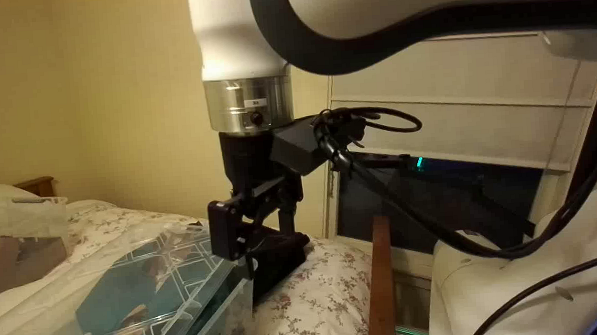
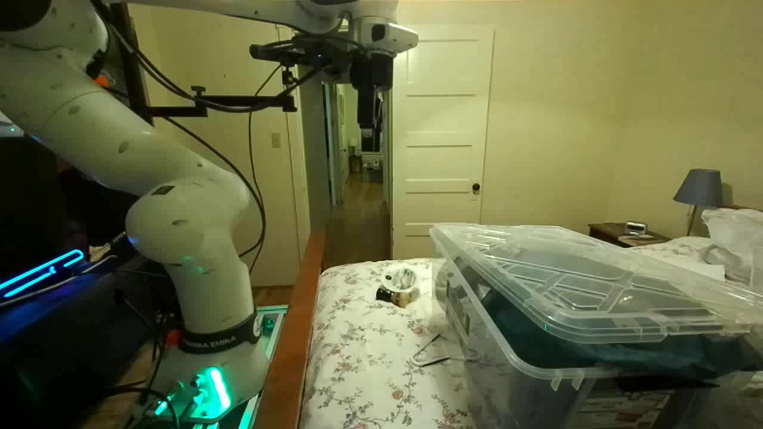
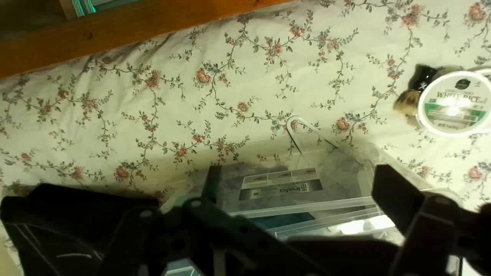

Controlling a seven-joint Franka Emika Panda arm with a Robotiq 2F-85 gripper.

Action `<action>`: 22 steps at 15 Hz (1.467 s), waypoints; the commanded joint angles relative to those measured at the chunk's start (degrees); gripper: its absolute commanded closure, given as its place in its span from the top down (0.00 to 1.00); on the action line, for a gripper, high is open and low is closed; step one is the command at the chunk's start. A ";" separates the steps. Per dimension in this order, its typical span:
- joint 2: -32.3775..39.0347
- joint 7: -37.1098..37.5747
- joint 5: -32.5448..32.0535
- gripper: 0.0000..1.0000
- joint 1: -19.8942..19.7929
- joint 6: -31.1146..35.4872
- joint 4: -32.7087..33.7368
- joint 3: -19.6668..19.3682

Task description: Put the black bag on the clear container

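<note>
The black bag [image 3: 57, 230] lies on the bed at the lower left of the wrist view, beside the clear container. In an exterior view the bag [image 1: 279, 266] shows as a dark shape partly behind the gripper. The clear container [image 1: 128, 290] has a ribbed lid sitting askew over teal contents. It also shows in an exterior view [image 2: 518, 369], where I cannot make out the bag, and in the wrist view [image 3: 341, 168]. My gripper [image 3: 303, 189] is open and empty, with the container's side seen between its fingers. It hangs well above the bed in an exterior view [image 2: 371, 116].
A white rice tub [image 3: 454, 103] and a small brush [image 3: 408, 101] lie on the floral bedspread [image 2: 369, 369]. A white hook-shaped piece [image 2: 432, 354] lies by the container. A wooden bed rail [image 2: 298, 351] stands between bed and robot base. Another clear bin [image 1: 34, 223] is at the back.
</note>
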 commanded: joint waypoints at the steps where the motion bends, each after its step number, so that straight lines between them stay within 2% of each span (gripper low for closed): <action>1: 0.07 -0.02 -0.02 1.00 -0.04 -0.14 0.16 0.00; 4: 0.07 -0.02 -0.02 1.00 -0.04 -0.14 0.16 0.00; 6: 2.17 2.83 1.16 1.00 -2.00 2.36 1.22 -0.73; 9: 6.62 5.29 2.20 1.00 -5.80 7.06 3.33 -4.66; 15: 17.56 5.81 1.99 1.00 -14.18 20.75 4.23 -15.16; 22: 31.72 9.68 4.70 1.00 -19.60 38.54 2.72 -24.28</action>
